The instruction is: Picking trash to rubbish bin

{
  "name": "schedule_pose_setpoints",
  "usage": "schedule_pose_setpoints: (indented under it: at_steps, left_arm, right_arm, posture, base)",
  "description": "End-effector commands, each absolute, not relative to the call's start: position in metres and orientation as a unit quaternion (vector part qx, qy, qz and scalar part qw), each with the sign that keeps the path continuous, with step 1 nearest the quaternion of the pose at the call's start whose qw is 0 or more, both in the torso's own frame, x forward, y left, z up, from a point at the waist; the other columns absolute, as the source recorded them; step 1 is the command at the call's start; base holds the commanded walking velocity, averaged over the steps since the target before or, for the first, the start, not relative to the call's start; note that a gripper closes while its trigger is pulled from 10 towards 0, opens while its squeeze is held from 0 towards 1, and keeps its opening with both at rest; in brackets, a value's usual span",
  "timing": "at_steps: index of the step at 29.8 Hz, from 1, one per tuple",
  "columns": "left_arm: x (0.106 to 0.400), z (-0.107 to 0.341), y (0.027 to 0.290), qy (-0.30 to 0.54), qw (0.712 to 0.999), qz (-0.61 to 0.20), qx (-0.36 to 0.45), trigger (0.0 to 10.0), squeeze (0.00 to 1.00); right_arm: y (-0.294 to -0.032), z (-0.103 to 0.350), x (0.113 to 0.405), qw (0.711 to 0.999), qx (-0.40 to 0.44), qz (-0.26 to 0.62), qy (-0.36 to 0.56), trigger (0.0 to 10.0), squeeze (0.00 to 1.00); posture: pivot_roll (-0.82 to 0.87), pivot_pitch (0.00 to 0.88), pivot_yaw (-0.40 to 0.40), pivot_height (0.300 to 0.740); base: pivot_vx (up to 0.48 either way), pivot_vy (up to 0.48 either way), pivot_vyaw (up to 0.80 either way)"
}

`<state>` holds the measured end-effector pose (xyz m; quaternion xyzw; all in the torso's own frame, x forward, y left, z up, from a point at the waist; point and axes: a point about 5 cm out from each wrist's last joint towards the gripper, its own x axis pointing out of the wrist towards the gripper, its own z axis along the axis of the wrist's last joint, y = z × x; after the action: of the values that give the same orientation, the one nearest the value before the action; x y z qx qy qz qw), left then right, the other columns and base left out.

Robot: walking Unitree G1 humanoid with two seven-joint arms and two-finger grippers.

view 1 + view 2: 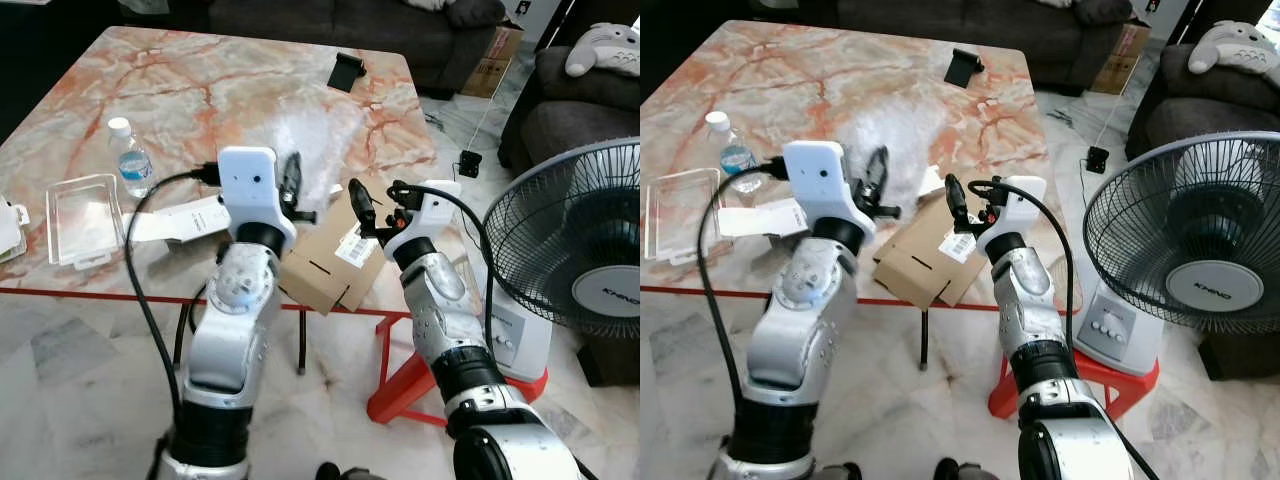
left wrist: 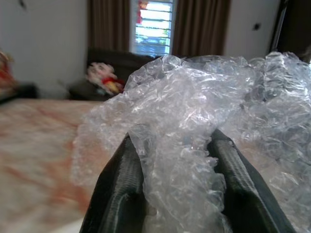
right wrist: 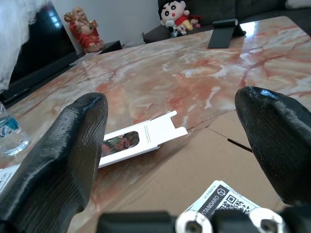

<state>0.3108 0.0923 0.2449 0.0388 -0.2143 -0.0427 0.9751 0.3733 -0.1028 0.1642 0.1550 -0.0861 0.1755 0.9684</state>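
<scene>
Marble-topped table (image 1: 200, 90), veined orange, on black legs, occupies the room ahead of the robot; a dark sofa (image 1: 330, 20) lies beyond its far edge and a fan (image 1: 580, 260) is on a red stool off its right side.

Left gripper (image 2: 177, 160) is raised over the table's near edge, its two black fingers (image 2: 121, 184) clamped on a crumpled sheet of clear bubble wrap (image 2: 204, 116), which bulges up between and past them.

Right gripper (image 1: 375, 205) is held near the same edge with fingers spread wide and nothing between them. It hovers just above a flattened cardboard box (image 1: 330, 262) bearing a printed label (image 3: 218, 200); the box overhangs the near edge.

Other items on the table: a water bottle (image 1: 130, 158) and a clear plastic container (image 1: 82, 218) toward the left edge; a white carton sleeve (image 3: 141, 138) lying flat beside the cardboard; a black phone stand (image 1: 346, 70) near the far right corner.
</scene>
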Motion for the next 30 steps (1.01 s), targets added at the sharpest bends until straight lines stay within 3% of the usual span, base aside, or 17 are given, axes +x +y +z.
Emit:
schedule_pose_setpoints:
  at_steps: [1,3,8,16,30]
  left_arm:
    - [0.315,0.238,0.090,-0.213,0.974,-0.042,0.068,10.0,0.00]
    - [0.321,0.234,0.101,-0.212,0.975,-0.016,0.070,10.0,0.00]
    - [0.327,0.234,0.117,-0.238,0.957,0.026,0.165,10.0,0.00]
    - [0.328,0.222,0.129,-0.242,0.957,0.054,0.150,10.0,0.00]
    - [0.329,0.214,0.120,-0.237,0.964,0.044,0.108,10.0,0.00]
  right_arm:
    - [-0.105,0.172,0.375,0.968,0.153,0.170,-0.105,10.0,0.00]
    - [-0.108,0.175,0.375,0.970,0.141,0.164,-0.112,10.0,0.00]
    - [-0.118,0.180,0.376,0.973,0.133,0.141,-0.128,10.0,0.00]
    - [-0.122,0.184,0.376,0.975,0.109,0.133,-0.142,10.0,0.00]
    - [-0.123,0.183,0.375,0.975,0.113,0.129,-0.143,10.0,0.00]
  posture:
    - [0.08,0.129,-0.132,0.740]
    - [0.07,0.128,-0.131,0.740]
    - [0.06,0.126,-0.126,0.740]
    - [0.06,0.131,-0.122,0.740]
    - [0.06,0.135,-0.123,0.740]
  base:
    - [0.000,0.000,0.00]
    - [0.000,0.000,0.00]
    - [0.000,0.000,0.00]
    - [0.000,0.000,0.00]
    - [0.000,0.000,0.00]
